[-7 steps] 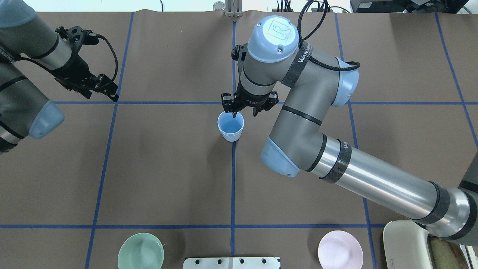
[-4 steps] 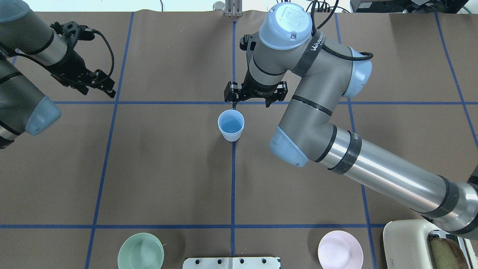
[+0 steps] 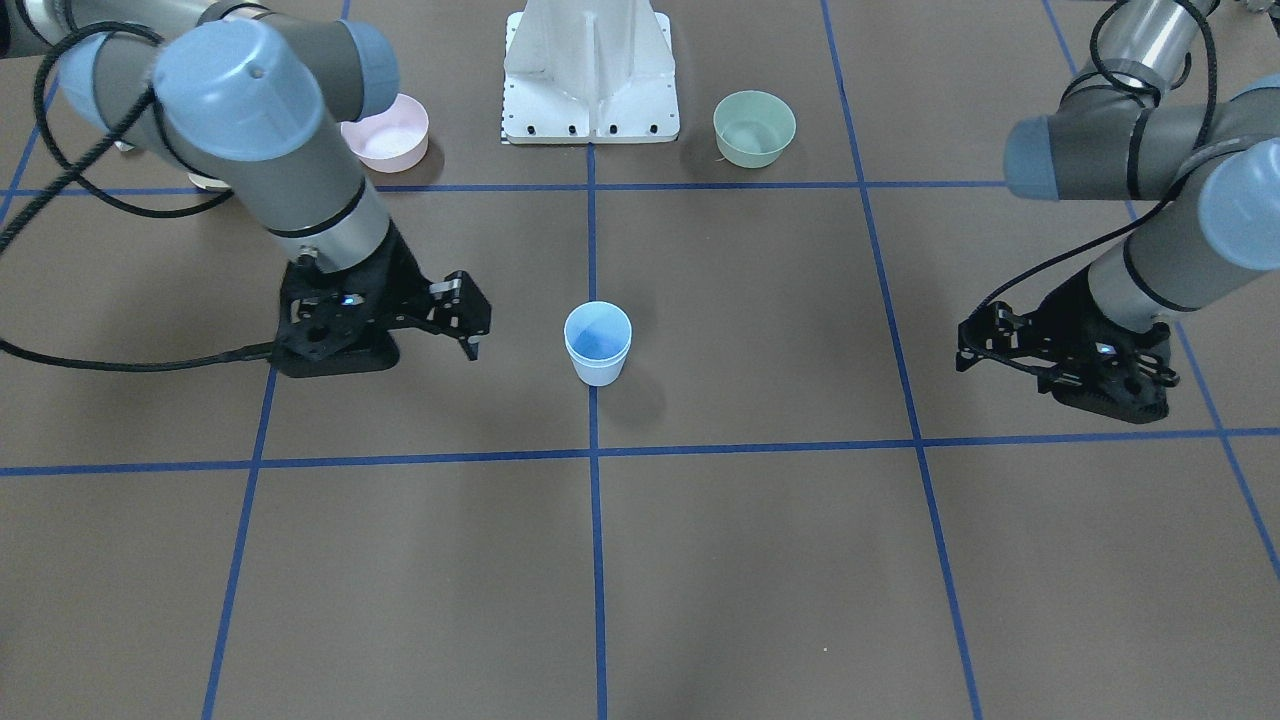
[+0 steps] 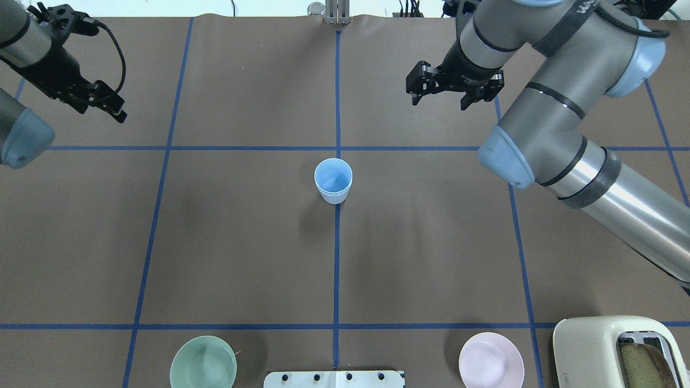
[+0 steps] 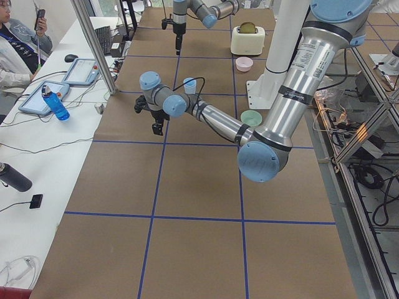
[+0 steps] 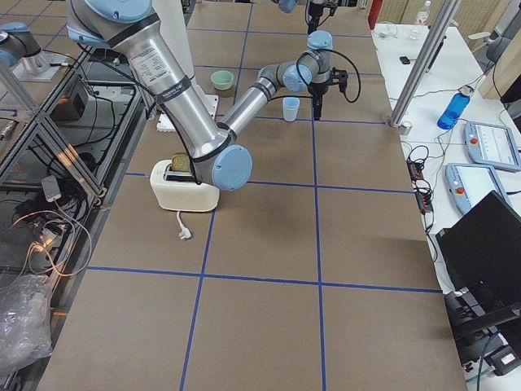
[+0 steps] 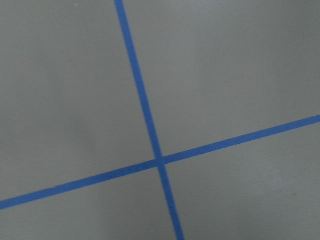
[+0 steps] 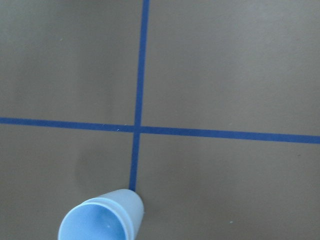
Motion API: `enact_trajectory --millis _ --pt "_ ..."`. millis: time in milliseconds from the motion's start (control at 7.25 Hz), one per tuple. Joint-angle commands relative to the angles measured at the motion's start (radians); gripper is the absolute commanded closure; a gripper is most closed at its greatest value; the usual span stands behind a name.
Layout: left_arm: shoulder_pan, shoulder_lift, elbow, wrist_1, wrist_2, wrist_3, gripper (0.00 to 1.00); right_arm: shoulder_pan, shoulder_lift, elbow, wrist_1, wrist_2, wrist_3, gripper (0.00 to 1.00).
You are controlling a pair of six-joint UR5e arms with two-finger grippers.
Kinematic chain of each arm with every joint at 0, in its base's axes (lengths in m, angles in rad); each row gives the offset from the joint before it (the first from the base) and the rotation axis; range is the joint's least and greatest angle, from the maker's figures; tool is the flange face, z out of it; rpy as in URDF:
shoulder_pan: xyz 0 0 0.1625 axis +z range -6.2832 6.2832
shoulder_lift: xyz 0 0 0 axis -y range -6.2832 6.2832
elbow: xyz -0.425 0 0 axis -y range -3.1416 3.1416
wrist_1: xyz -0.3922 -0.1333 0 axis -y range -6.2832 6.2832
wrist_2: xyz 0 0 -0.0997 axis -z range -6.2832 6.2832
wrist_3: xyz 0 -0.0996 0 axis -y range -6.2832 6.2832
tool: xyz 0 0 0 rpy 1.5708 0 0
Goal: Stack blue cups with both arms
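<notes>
The right gripper (image 4: 438, 102), jaws spread and empty, hangs well apart from the blue cups (image 4: 333, 181), nested upright between it and the left gripper (image 4: 118, 113), whose jaws are also open and empty; any low arm sweep past could topple that light stack.

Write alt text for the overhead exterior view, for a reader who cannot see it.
A pale-blue cup stack stands upright at the centre of a brown table gridded with blue tape, with nothing touching it. The right claw hangs open at upper right, the left claw at upper left; a green bowl, pink bowl and toaster line the bottom edge.
</notes>
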Motion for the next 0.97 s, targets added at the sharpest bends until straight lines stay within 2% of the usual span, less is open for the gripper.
enact_trajectory --millis 0,138,276,552,828 --pt "-0.122 0.042 0.002 0.112 -0.044 0.252 0.03 0.111 -0.104 0.007 -0.001 0.007 -0.159 0.00" --pt "-0.177 0.068 0.001 0.151 -0.045 0.334 0.03 0.174 -0.151 0.006 -0.007 0.016 -0.215 0.00" --pt "-0.238 0.087 0.006 0.193 -0.045 0.424 0.03 0.243 -0.205 0.004 -0.008 0.065 -0.296 0.00" --pt "-0.340 0.096 0.007 0.352 -0.045 0.591 0.04 0.370 -0.291 -0.009 -0.031 0.120 -0.463 0.00" --pt "-0.362 0.134 0.012 0.368 -0.042 0.615 0.03 0.490 -0.406 -0.012 -0.036 0.143 -0.627 0.00"
